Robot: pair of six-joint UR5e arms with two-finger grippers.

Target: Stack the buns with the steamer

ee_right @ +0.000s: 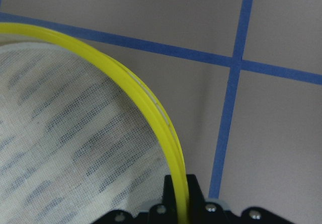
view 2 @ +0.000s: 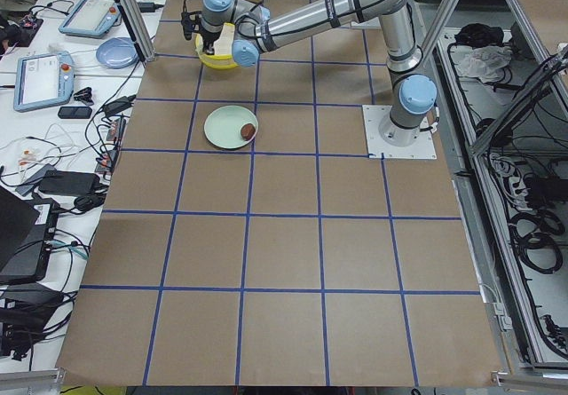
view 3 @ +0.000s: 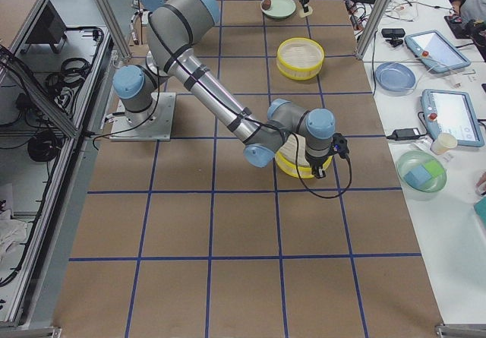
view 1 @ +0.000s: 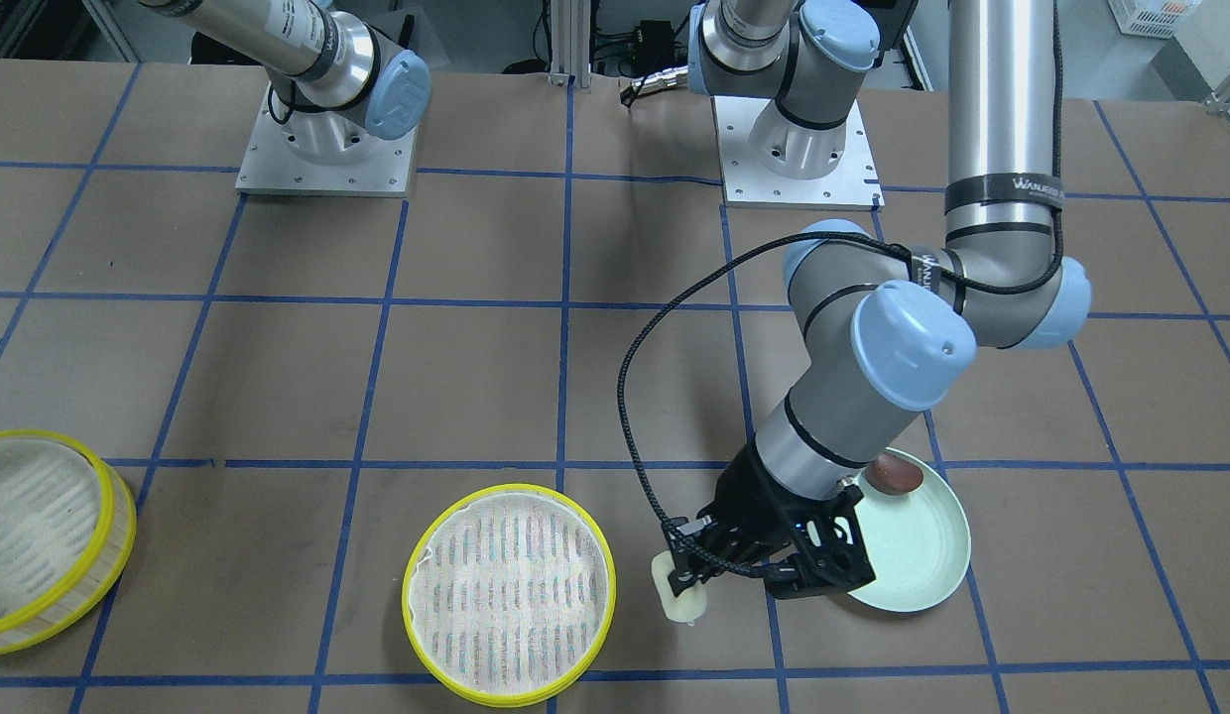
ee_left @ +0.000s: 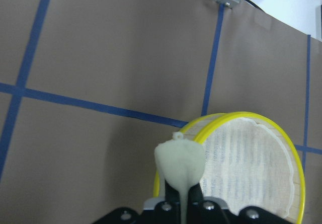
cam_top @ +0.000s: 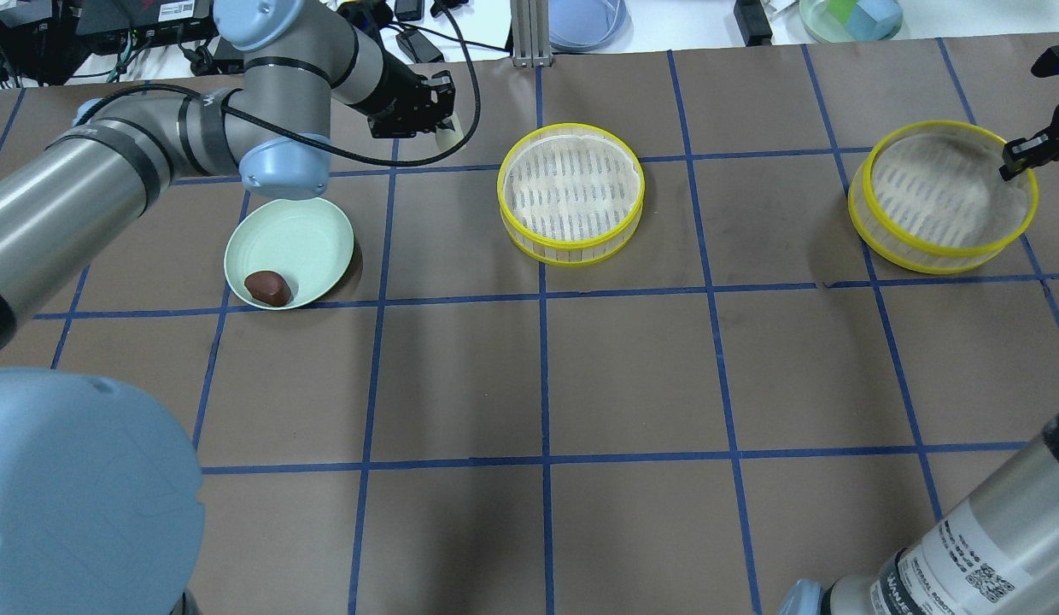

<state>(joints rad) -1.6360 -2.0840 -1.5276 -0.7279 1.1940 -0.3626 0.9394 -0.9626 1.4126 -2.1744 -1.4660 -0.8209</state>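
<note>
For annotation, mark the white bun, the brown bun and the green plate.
white bun (ee_left: 179, 159), left wrist view, its rounded middle.
brown bun (cam_top: 268, 288), overhead view, its top.
green plate (cam_top: 301, 242), overhead view, bare inner floor.

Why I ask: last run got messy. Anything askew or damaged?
The steamer at the right gripper sits tilted, one edge raised where its jaws straddle the yellow rim. The white bun looks squashed in the left gripper.

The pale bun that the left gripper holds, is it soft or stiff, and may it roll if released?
Probably soft: in the left wrist view the cream-white bun looks pinched narrow where the left gripper clamps it. Likely light, since it hangs from that small pinch. Its rounded shape may roll a little once set down.
</note>
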